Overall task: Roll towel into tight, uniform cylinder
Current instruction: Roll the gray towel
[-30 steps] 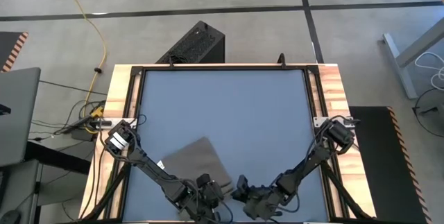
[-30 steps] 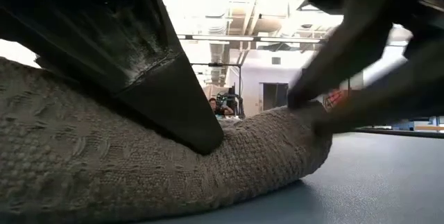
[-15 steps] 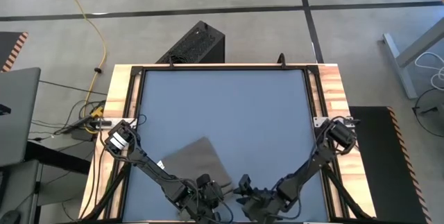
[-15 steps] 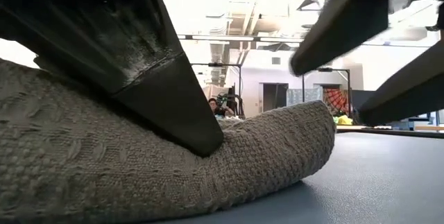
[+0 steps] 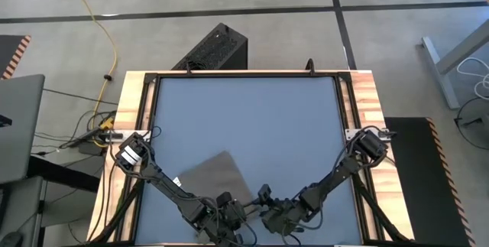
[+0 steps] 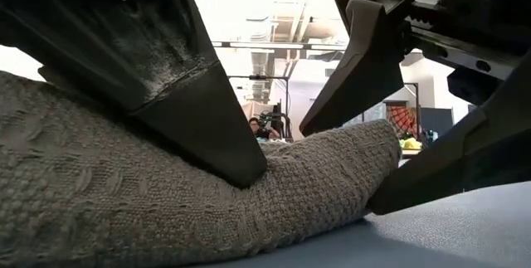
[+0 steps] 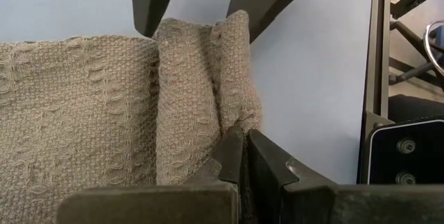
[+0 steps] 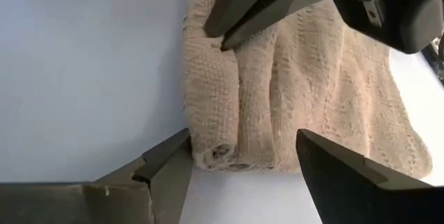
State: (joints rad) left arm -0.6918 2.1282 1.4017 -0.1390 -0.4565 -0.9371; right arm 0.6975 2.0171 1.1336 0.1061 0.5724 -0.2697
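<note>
Surface: blue-grey table (image 5: pixel 252 117) with wooden side rails, on a concrete floor.
Room: yellow cable (image 5: pixel 103 29) and a black box (image 5: pixel 216 48) beyond the far edge.
Towel: towel (image 5: pixel 218 178) lies near the front edge, partly rolled.
Left gripper: left gripper (image 7: pixel 239 156) is closed tight, pinching the roll's fold.
Right gripper: right gripper (image 8: pixel 243 156) is spread wide, straddling the roll's end, holding nothing.
Low view only: ceiling lights and a distant seated person (image 6: pixel 254 126).

One towel (image 5: pixel 218 177), two grippers: left gripper (image 5: pixel 233 215), right gripper (image 5: pixel 263 201), one table (image 5: pixel 252 117).
</note>
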